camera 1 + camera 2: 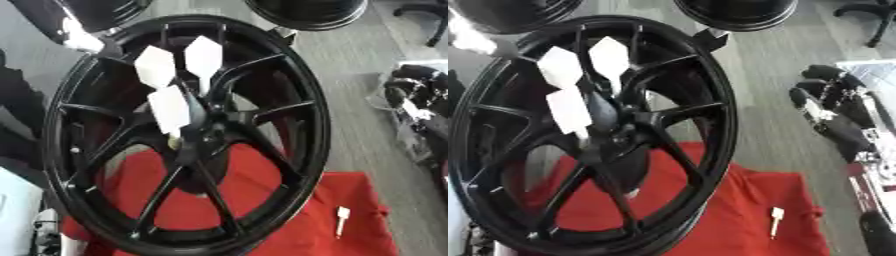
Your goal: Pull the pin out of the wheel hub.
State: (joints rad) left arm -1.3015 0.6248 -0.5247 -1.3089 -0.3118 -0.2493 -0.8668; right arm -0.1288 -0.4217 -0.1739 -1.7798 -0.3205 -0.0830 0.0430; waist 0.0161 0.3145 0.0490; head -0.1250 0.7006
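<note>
A big black wheel (188, 135) stands upright on a red cloth (289, 220). Three flat white pins (168, 107) stick out of the spokes round its hub (197, 131), two of them higher up (610, 56). Another white pin (776, 220) lies loose on the cloth at the lower right. My right hand (830, 111) hangs over the floor to the right of the wheel, well clear of it, fingers relaxed, with a small pale patch on it. My left hand is at the rim's upper left.
Parts of two other black wheels (306, 12) lie on the grey floor beyond the rim. My black and white left hand touches the rim's upper left. A chair base (429, 20) stands at the top right.
</note>
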